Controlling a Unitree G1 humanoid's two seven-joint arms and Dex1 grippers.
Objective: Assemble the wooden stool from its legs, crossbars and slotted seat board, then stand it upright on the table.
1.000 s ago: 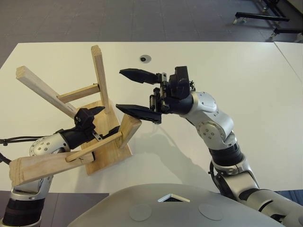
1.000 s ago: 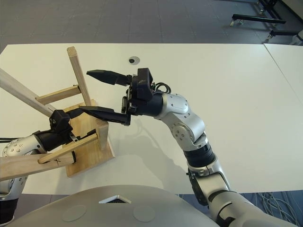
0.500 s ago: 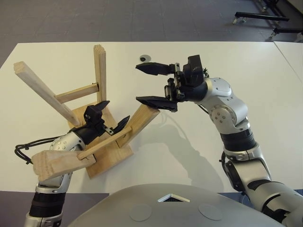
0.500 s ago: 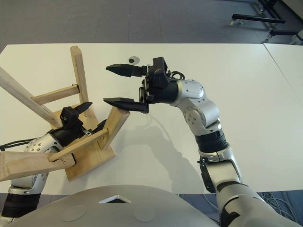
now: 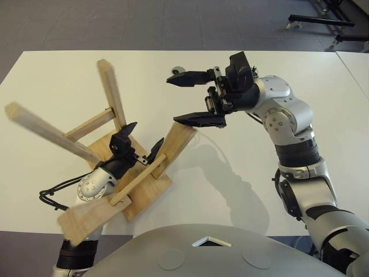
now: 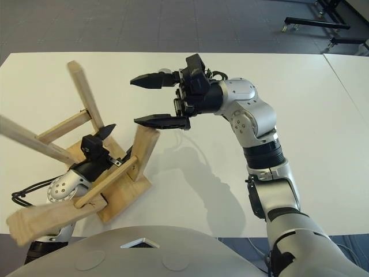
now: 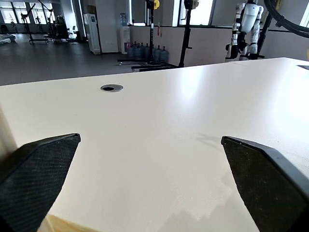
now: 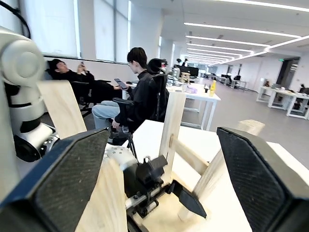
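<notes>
The wooden stool lies tilted on its seat board [image 5: 149, 190] at the table's left front, legs pointing up and outward. One leg [image 5: 111, 92] rises at the back, another [image 5: 43, 128] slants far left, a short one [image 5: 177, 143] leans right, and one [image 5: 86, 216] juts toward me. My left gripper [image 5: 143, 138] is open among the legs, beside a crossbar [image 5: 138, 178], with only bare table between its fingers [image 7: 43, 169]. My right gripper [image 5: 193, 98] is open, its lower finger [image 5: 199, 119] just above the right leg's end. The stool's legs [image 8: 171, 125] stand beyond its fingers.
The white table [image 5: 259, 161] stretches free to the right and behind the stool. A round cable hole [image 7: 111, 88] sits in its far middle. A second table [image 5: 354, 60] adjoins at the far right. The front edge is close to the stool.
The stool has swung, its back legs tipping further left and the near leg dropping lower. My left arm moved right with it. The right gripper shifted a little, still just above the right leg's end.
</notes>
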